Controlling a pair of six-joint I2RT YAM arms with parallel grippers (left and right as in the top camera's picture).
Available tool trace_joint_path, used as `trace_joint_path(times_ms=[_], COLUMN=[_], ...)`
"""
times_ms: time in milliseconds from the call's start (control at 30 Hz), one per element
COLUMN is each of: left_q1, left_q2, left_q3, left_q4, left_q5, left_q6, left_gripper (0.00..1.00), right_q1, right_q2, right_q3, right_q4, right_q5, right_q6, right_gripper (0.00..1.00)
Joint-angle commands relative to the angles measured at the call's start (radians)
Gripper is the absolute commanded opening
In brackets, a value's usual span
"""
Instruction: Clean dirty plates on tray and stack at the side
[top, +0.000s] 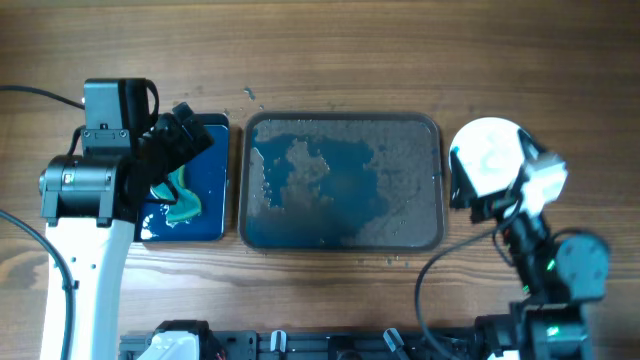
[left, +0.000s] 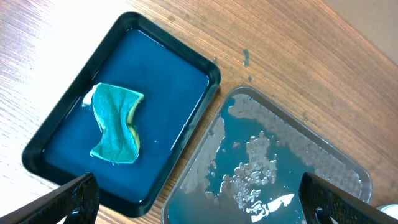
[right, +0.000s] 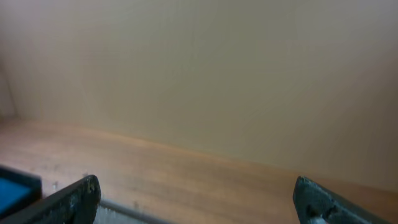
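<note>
On my wooden counter (top: 330, 60) I see a blue tray (top: 212, 190) just left of the grey tray (top: 400, 150), with a white plate (top: 488, 155) to the right.

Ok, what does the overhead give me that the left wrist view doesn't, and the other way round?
Only overhead: the whole white plate off the right end of the grey tray, with the right arm beside it, and that tray's full outline. Only left wrist: the whole green sponge, which the left arm partly covers from above, and the left hand open above the trays. Both: the blue tray holding the sponge, and the grey tray wet with bluish water, no plates on it.
</note>
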Motion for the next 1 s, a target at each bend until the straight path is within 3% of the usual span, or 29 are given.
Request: trace_joint_path(times_ms=[0,100,267,500,967], left_q1=[-0.006,-0.006,-0.006,-0.006,-0.006], left_q2=[-0.004,-0.004,-0.004,-0.004,-0.004], left_q3=[0.003,0.003,0.003,0.003,0.003], left_q4=[0.001,0.002,0.001,0.001,0.002], left_q5=[-0.017,-0.018,-0.018,-0.018,-0.017], left_q6=[0.005,0.005,0.005,0.005,0.005], left_gripper=[1.00,1.00,1.00,1.00,1.00], right_q1=[0.000,0.000,0.000,0.000,0.000], right_q2=[-0.177,-0.311,-0.396,-0.399,-0.378], right_q3=[-0.205,-0.339,-0.384,-0.383,-0.383], right_q4=[0.047,0.111,0.061,-0.053,-0.055], right_q5=[-0.002,-0.002,-0.010,-0.009,-0.006], right_q6=[-0.045,-0.055,-0.053,-0.054,-0.054], right_gripper=[1.00,1.00,1.00,1.00,1.00])
